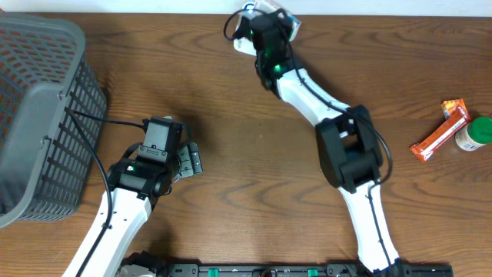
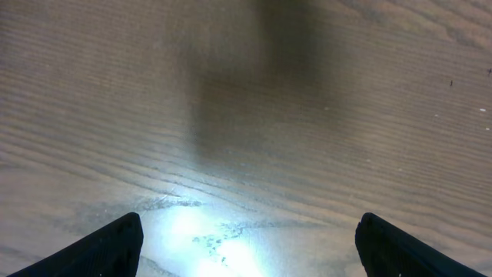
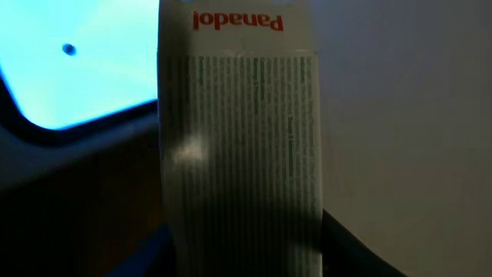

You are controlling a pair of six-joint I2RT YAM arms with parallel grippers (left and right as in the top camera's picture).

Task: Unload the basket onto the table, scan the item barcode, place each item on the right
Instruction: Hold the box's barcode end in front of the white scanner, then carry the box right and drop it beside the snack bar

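One Panadol box [image 3: 238,154] seemingly inside the right gripper [image 1: 267,18]; basket [image 1: 80,108] left.

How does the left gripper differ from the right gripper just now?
The left gripper stands wide open over the table, nothing between its fingers; the right gripper has a Panadol box close before it, grip unclear. The left gripper sits near the grey basket; the right gripper reaches to the table's far edge. Both are on white arms.

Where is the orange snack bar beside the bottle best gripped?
The orange snack bar lies flat and diagonal, the bottle close by its far end; so likely from above, jaws across the narrow width, toward the nearer end.
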